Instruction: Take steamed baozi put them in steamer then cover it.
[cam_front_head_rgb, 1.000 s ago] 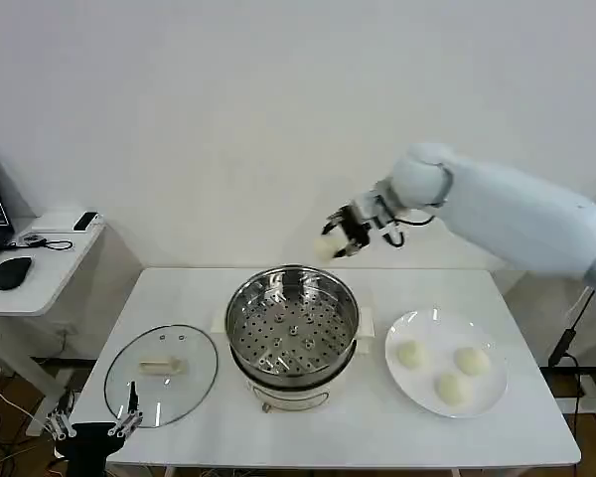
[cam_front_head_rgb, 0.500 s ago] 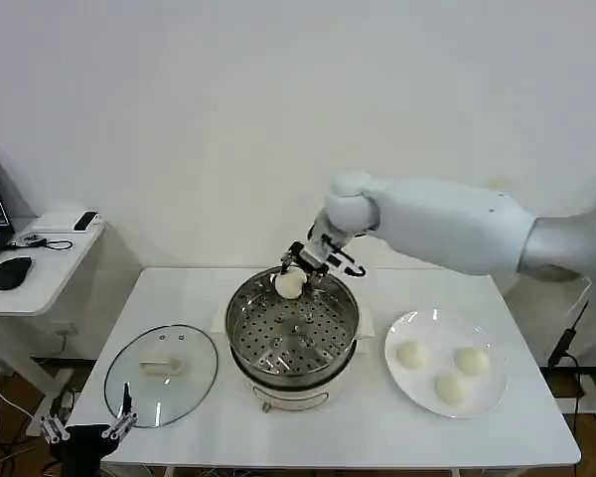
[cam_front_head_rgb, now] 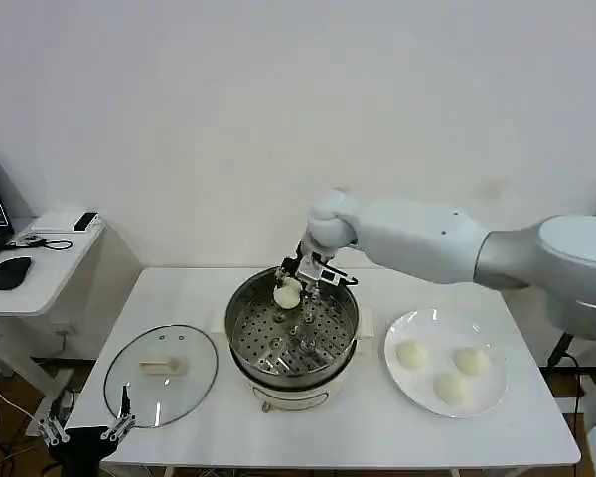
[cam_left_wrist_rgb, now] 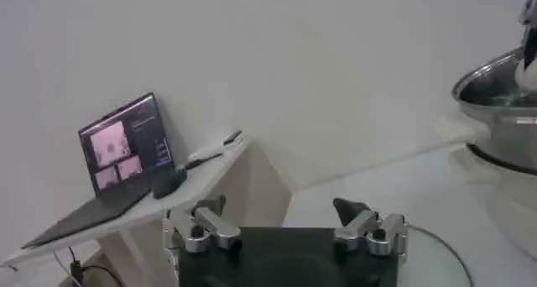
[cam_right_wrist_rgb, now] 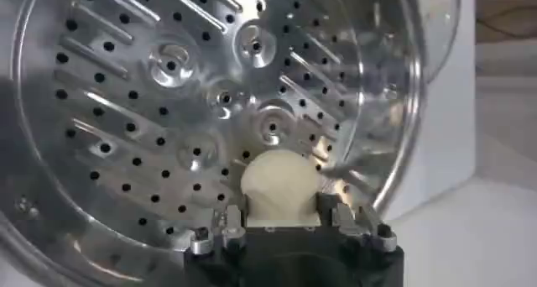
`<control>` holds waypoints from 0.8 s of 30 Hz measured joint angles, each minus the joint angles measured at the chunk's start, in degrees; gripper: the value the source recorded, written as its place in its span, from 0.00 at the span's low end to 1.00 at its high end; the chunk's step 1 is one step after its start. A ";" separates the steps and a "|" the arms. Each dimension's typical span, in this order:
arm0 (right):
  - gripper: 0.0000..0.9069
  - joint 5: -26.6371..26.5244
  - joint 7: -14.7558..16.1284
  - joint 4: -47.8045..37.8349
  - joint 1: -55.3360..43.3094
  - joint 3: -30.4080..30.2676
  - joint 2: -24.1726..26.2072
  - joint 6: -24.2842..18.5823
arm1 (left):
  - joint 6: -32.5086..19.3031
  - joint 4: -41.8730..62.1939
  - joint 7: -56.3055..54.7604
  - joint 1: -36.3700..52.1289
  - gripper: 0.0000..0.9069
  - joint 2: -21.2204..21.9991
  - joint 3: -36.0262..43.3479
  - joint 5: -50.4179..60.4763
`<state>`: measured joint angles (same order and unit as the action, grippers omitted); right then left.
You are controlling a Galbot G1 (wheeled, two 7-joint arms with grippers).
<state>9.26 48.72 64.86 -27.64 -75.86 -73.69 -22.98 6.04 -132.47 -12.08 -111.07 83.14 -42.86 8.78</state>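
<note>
Your right claw (cam_front_head_rgb: 290, 289) clamped on one baozi (cam_right_wrist_rgb: 278, 186), held between its fingers over the steamer (cam_front_head_rgb: 293, 333) tray, left claw (cam_left_wrist_rgb: 285, 228) open, parked raised beside the counter (cam_front_head_rgb: 377, 427).

Steamer (cam_front_head_rgb: 292, 333): polished stainless steel, mirror-glossy, perforated tray. Baozi (cam_right_wrist_rgb: 278, 186) in right tool (cam_right_wrist_rgb: 281, 217): smooth, matt, cream dough. Cover (cam_front_head_rgb: 161, 374): clear glass, metal rim. Plate (cam_front_head_rgb: 492, 396): glossy white. Counter (cam_front_head_rgb: 377, 437): smooth matt white.
</note>
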 measured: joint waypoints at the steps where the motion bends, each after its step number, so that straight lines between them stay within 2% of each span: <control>1: 0.62 0.39 -0.21 -0.40 0.28 0.01 -0.20 -0.37 | -0.03 0.00 -0.02 -0.03 1.00 0.01 -0.02 0.02; 2: 0.64 0.75 -0.40 -0.81 0.55 0.08 -0.43 -0.70 | -0.05 0.00 -0.05 -0.04 1.00 0.00 -0.04 0.05; 3: 0.71 1.05 -0.59 -1.19 0.80 0.15 -0.66 -1.01 | -0.06 0.00 -0.07 -0.04 1.00 0.01 -0.05 0.06; 4: 0.91 1.35 -0.78 -1.58 1.05 0.17 -0.90 -1.29 | -0.06 0.00 -0.07 -0.04 1.00 0.01 -0.05 0.07; 6: 1.00 2.02 -1.13 -2.30 1.31 0.34 -1.30 -1.87 | -0.06 -0.01 -0.08 -0.06 1.00 0.01 -0.06 0.09; 15: 1.00 2.33 -1.67 -2.25 0.29 0.47 -1.15 -2.85 | -0.07 -0.27 -0.10 -0.25 1.00 0.05 0.12 0.14; 24: 1.00 -2.93 -0.07 4.24 -5.88 -0.85 3.11 0.02 | 0.22 -0.81 0.26 -0.29 1.00 -0.70 0.27 -0.35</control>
<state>6.32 48.66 69.09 -33.52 -76.72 -70.58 -22.96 6.26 -133.28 -11.82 -111.36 82.43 -42.59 8.44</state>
